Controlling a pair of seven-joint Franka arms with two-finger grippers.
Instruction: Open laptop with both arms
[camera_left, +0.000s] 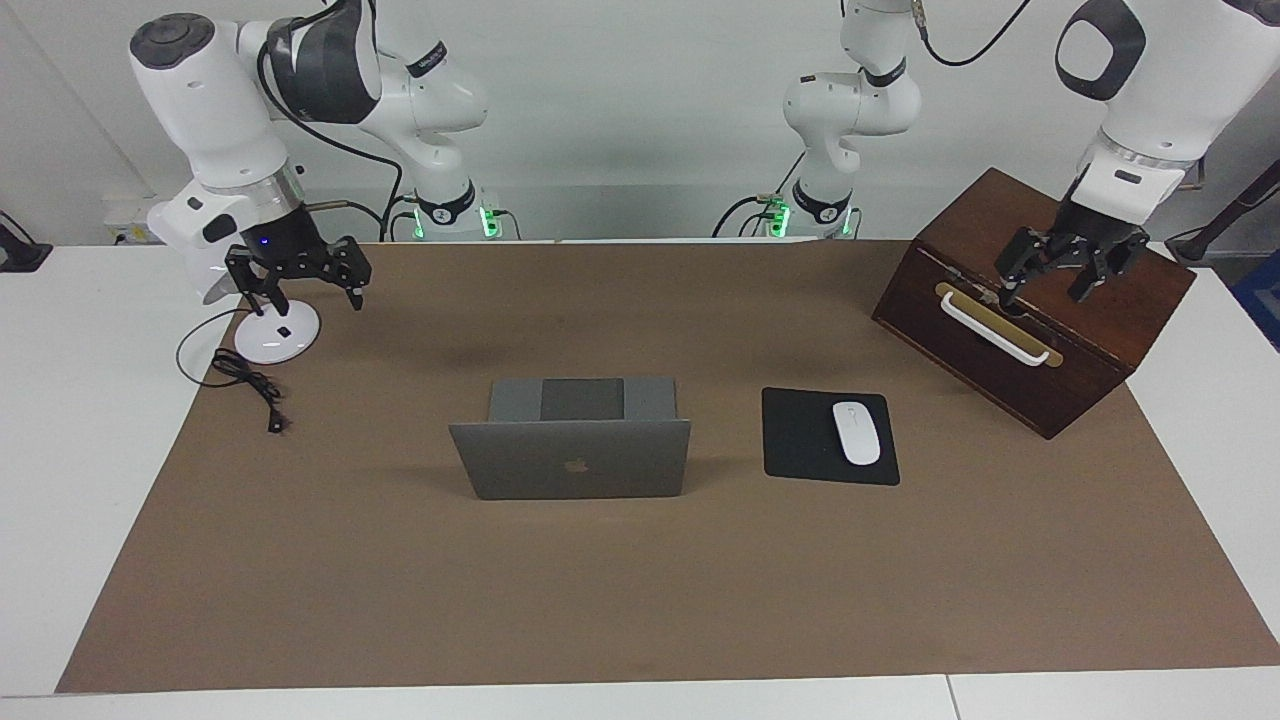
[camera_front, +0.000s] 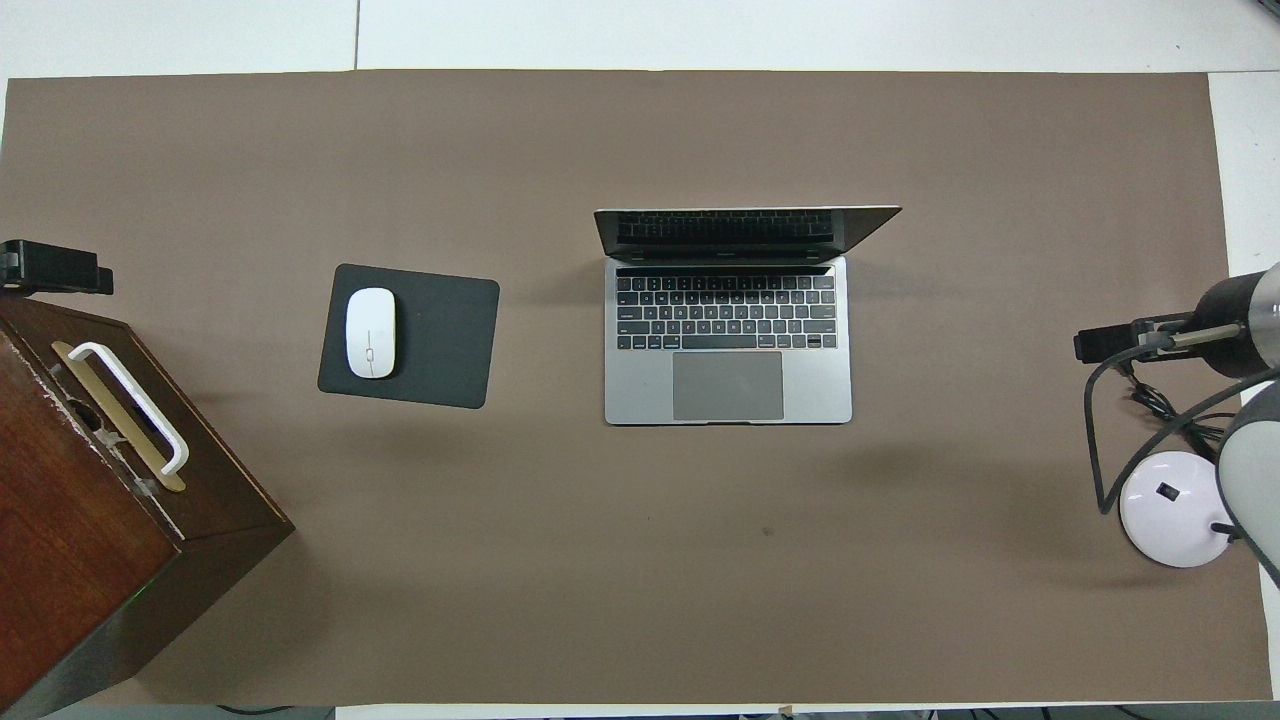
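The silver-grey laptop (camera_left: 575, 460) sits in the middle of the brown mat with its lid raised upright, the apple logo facing away from the robots. In the overhead view the laptop (camera_front: 728, 340) shows its keyboard and trackpad. My left gripper (camera_left: 1042, 290) hangs open over the wooden box at the left arm's end of the table, holding nothing. My right gripper (camera_left: 307, 303) hangs open over the mat's edge at the right arm's end, above a white round disc, also holding nothing. Both grippers are well away from the laptop.
A dark wooden box (camera_left: 1060, 340) with a white handle (camera_left: 995, 328) stands tilted at the left arm's end. A black mouse pad (camera_left: 800, 435) with a white mouse (camera_left: 856, 432) lies beside the laptop. A white disc (camera_left: 272, 342) and black cable (camera_left: 250, 385) lie at the right arm's end.
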